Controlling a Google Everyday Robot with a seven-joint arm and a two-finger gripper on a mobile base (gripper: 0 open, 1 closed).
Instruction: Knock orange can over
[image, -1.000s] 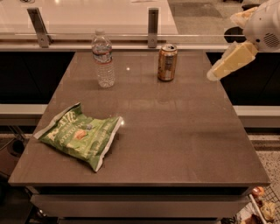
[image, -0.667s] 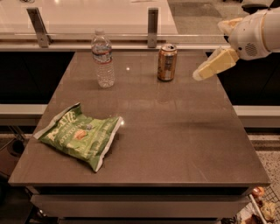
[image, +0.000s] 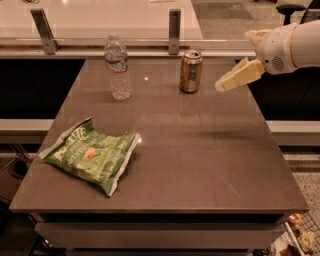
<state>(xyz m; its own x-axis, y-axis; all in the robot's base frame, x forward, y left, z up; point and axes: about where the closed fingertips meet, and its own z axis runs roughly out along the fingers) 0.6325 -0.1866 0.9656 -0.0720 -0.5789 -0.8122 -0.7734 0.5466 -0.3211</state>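
Note:
The orange can (image: 190, 71) stands upright at the far side of the brown table (image: 200, 165), right of centre. It is orange-gold with a silver top. My gripper (image: 222, 85) comes in from the right on a white arm, its pale fingers pointing left and down. Its tip hangs a short way to the right of the can, above the table, not touching it.
A clear water bottle (image: 117, 67) stands upright left of the can. A green chip bag (image: 90, 152) lies flat at the front left. A rail with metal posts (image: 174, 30) runs behind the table's far edge.
My gripper has moved left and slightly down, from past the table's right edge to close beside the can. The can, bottle and bag have not moved.

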